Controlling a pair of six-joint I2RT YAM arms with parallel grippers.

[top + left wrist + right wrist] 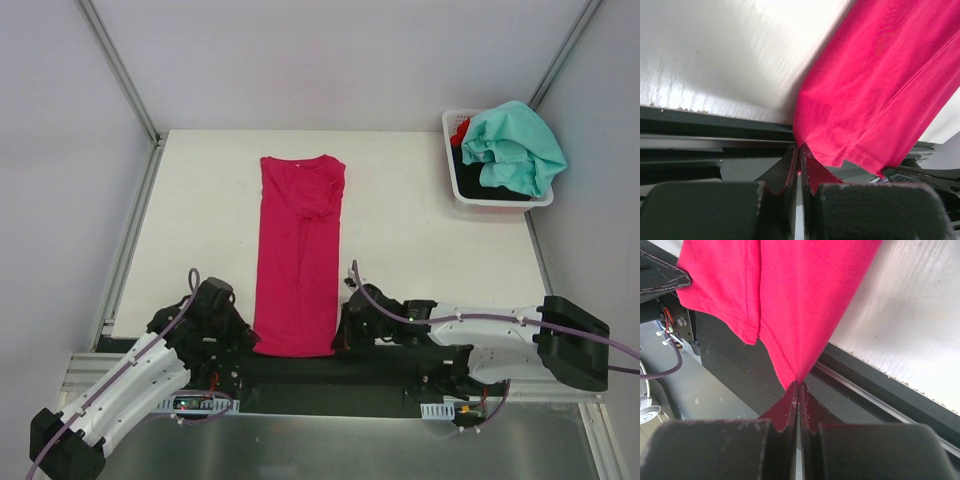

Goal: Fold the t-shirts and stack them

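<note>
pink t-shirt (298, 255): long strip, cross-fold pending | left end effector (800, 150), right end effector (798, 387): clamped on its near corners | teal t-shirt (520, 145), others in basket (495, 205): unfolded

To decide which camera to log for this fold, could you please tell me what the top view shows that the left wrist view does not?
Only the top view: the whole pink shirt folded into a long strip, and the basket at the far right with a teal shirt heaped in it. Only the left wrist view: the left gripper shut on a corner of the hem. Both: pink cloth lying on the white table.
</note>
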